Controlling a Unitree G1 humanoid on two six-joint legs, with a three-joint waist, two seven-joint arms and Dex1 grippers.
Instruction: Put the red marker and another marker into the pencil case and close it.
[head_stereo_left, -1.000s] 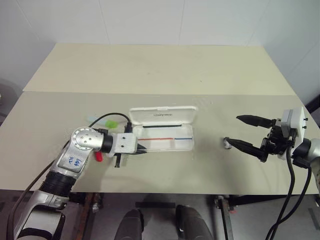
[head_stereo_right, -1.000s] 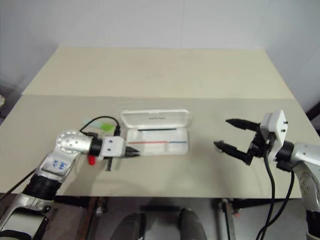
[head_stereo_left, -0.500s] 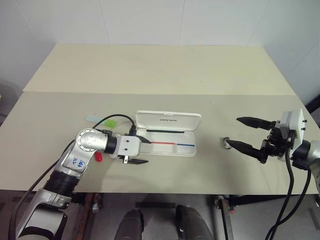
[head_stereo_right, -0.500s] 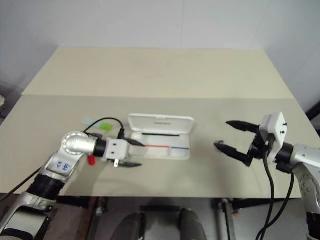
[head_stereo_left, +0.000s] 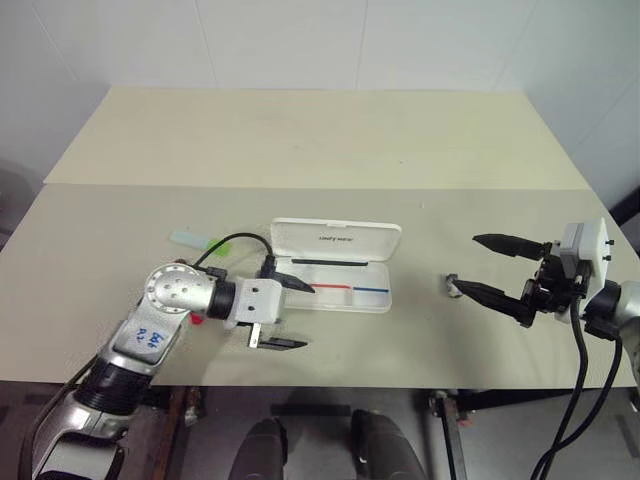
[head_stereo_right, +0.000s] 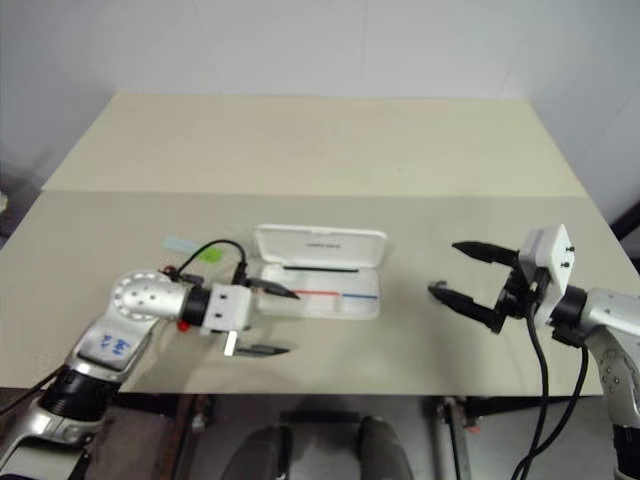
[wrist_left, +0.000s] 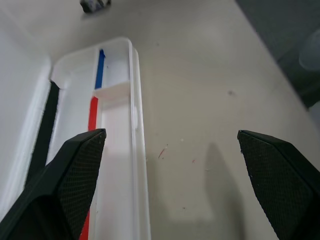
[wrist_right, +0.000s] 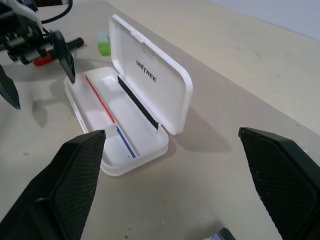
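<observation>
The white pencil case lies open mid-table, its lid tilted back, with red and blue stripes in a tray that holds no marker. My left gripper hovers open at the case's left end, one finger over the tray's corner and the other nearer the table's front edge, holding nothing. The red marker lies on the table behind that gripper's wrist, mostly hidden in the eye views. Further back and to the left lies the green-capped highlighter. My right gripper hangs open and empty to the right of the case.
A small grey object sits on the table by my right gripper's lower finger. A black cable loops from my left wrist over the table beside the highlighter. Bare tabletop stretches behind the case.
My left gripper has opened, let go of the case's left end, and moved slightly right. The case has shifted slightly right and settled. The right arm has not moved.
</observation>
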